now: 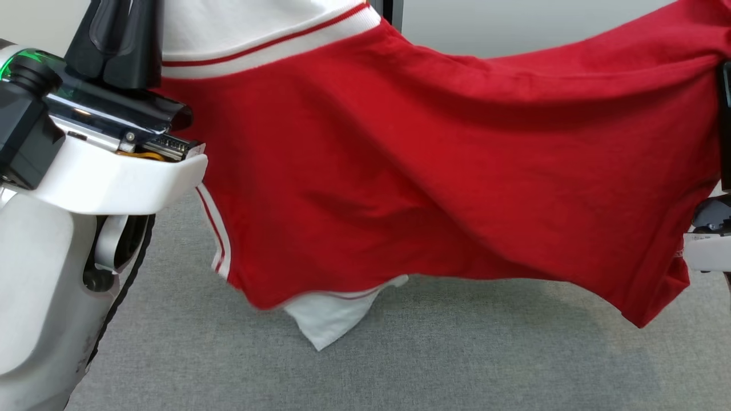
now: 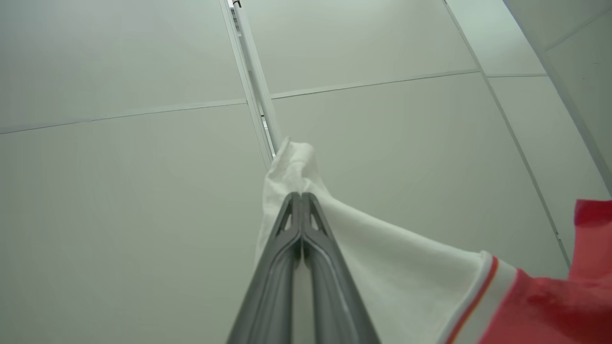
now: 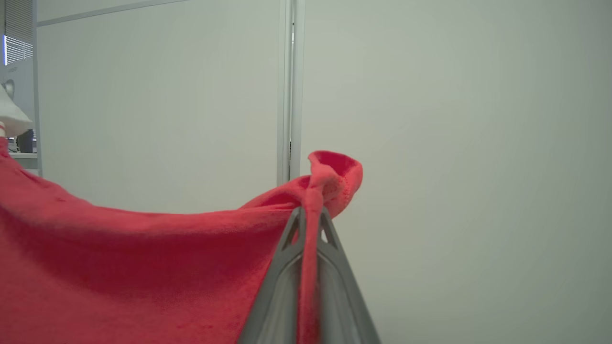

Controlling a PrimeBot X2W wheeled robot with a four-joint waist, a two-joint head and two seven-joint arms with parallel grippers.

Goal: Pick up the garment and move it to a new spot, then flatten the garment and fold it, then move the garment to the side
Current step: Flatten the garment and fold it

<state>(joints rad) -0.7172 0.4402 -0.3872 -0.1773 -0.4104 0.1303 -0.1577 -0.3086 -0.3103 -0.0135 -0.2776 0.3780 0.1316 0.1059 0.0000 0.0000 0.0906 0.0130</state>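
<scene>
The garment (image 1: pixel 434 165) is a red shirt with white sleeves and red-striped white trim. It hangs stretched in the air between my two arms, above the grey carpet. My left gripper (image 2: pixel 302 197) is shut on a white sleeve (image 2: pixel 382 258) of the garment, with a tuft of white cloth poking past the tips. My right gripper (image 3: pixel 311 212) is shut on a bunched red edge of the garment (image 3: pixel 143 267). In the head view the left gripper (image 1: pixel 123 40) rises at the upper left, and a second white sleeve (image 1: pixel 331 319) dangles below the red body.
Grey carpet (image 1: pixel 400 365) lies under the hanging shirt. A pale panelled wall (image 3: pixel 454 143) with a vertical seam stands ahead. My left forearm (image 1: pixel 51 274) takes up the lower left of the head view, and part of my right arm (image 1: pixel 711 245) shows at the right edge.
</scene>
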